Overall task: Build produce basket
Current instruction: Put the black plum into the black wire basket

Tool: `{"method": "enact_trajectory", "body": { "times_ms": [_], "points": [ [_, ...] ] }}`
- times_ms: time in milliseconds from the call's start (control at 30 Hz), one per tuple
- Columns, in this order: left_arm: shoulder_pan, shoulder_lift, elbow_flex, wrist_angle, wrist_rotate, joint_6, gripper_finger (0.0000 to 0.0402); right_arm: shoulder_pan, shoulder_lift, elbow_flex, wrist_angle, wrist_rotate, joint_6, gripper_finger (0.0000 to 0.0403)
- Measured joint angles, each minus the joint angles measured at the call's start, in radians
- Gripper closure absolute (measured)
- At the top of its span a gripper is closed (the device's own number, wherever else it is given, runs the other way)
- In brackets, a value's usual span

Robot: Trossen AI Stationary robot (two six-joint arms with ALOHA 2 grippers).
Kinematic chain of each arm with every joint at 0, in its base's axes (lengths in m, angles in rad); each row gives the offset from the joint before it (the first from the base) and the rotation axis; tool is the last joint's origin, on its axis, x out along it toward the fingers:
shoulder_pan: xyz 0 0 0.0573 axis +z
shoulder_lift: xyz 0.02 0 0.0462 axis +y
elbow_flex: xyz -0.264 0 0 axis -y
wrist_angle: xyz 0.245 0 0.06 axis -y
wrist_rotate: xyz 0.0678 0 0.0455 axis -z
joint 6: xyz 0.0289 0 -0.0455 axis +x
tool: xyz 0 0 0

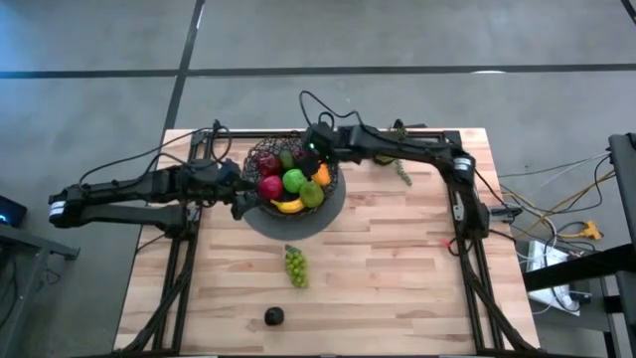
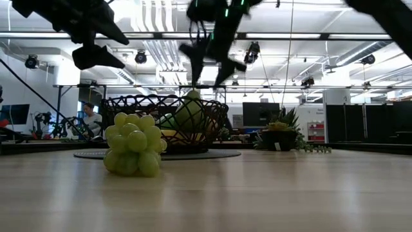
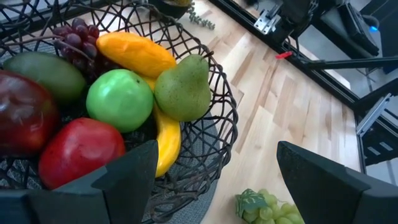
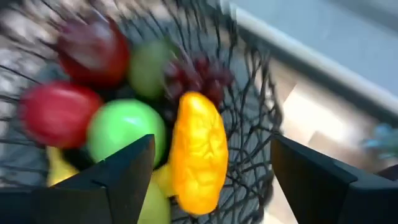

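Note:
The dark-brown wire basket (image 1: 260,151) stands on a flat grey disc (image 1: 298,225) at the table's far middle. In it lie red apples (image 3: 81,149), a green apple (image 3: 119,99), a pear (image 3: 183,87), a banana (image 3: 168,143), an orange fruit (image 4: 198,149) and purple grapes (image 4: 199,74). Green grapes (image 1: 295,266) and a dark avocado (image 1: 273,316) lie on the table nearer the front. My left gripper (image 1: 241,202) is open and empty at the basket's left rim. My right gripper (image 1: 316,157) is open and empty above the basket's far right part.
A small green potted plant (image 2: 278,136) stands at the table's far right, with a green sprig (image 1: 402,174) lying near it. Bare wood spreads over the table's near half around the green grapes and the avocado.

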Motion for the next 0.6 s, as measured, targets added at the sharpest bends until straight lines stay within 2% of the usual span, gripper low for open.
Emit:
{"method": "enact_trajectory", "body": {
  "times_ms": [133, 200, 300, 367, 467, 600],
  "points": [
    [-0.002, -0.009, 0.000, 0.002, -0.001, 0.001, 0.0091, 0.128, -0.094, 0.000, 0.007, 0.214, -0.035, 0.0118],
    [-0.009, -0.016, 0.000, 0.001, -0.008, 0.004, 0.0091, 0.198, -0.133, -0.003, 0.000, 0.287, -0.099, 0.0125],
    [-0.042, -0.017, 0.018, -0.005, -0.041, 0.045, 0.0092, 0.297, -0.175, -0.019, -0.043, 0.302, -0.196, 0.0134],
    [-0.081, -0.010, 0.037, -0.005, -0.083, 0.053, 0.0096, 0.357, -0.190, -0.029, -0.116, 0.296, -0.201, 0.0140],
    [-0.156, 0.019, 0.075, -0.004, -0.175, 0.054, 0.0106, 0.429, -0.211, -0.059, -0.230, 0.297, -0.125, 0.0150],
    [-0.260, 0.091, 0.140, -0.004, -0.286, 0.053, 0.0118, 0.514, -0.242, -0.153, -0.293, 0.298, -0.024, 0.0161]
  ]
}}
